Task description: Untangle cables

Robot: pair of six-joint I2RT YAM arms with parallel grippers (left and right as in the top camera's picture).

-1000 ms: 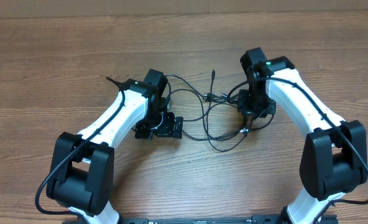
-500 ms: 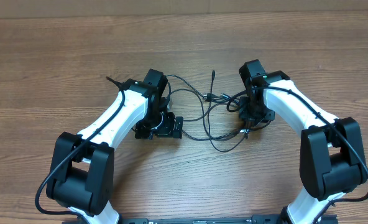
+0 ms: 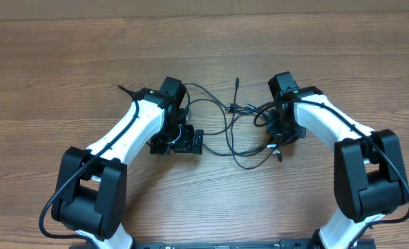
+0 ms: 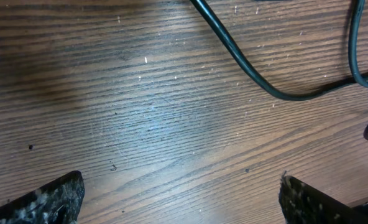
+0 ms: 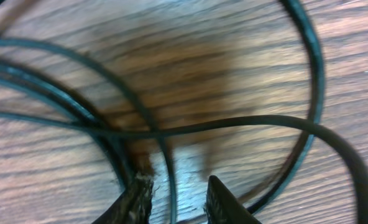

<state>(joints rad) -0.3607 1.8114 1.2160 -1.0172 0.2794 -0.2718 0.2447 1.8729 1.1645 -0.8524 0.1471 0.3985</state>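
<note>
Right jaws straddling cable (image 5: 170,180), left jaws wide — wood-grain table (image 4: 140,124)

Two hands (image 3: 177,144) (image 3: 277,142) — one tangle of cables (image 3: 232,108) — one table (image 3: 52,83).

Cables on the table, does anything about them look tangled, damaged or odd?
The cables lie in crossed, overlapping loops between the arms, one strand passing between the fingertips of the right gripper. No damage shows.
</note>
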